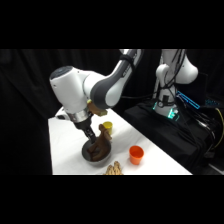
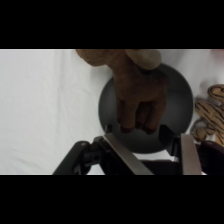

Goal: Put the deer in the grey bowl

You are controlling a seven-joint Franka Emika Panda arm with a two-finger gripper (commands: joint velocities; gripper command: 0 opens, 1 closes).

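In the bowl (image 2: 107,107), the deer (image 2: 139,90) rests with its legs inside the rim; nothing else in the bowl. Gripper (image 2: 145,131) fingers spread, one at each side of the deer's legs; contact unclear. In the side view the orange cup (image 1: 136,154) sits right of the bowl (image 1: 96,155), yellow cup (image 1: 107,126) behind; their contents hidden

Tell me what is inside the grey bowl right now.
The lumpy dark brown toy deer lies in the round matte grey bowl, legs reaching into it. The deer covers much of the bowl's floor, so anything beneath it cannot be seen.
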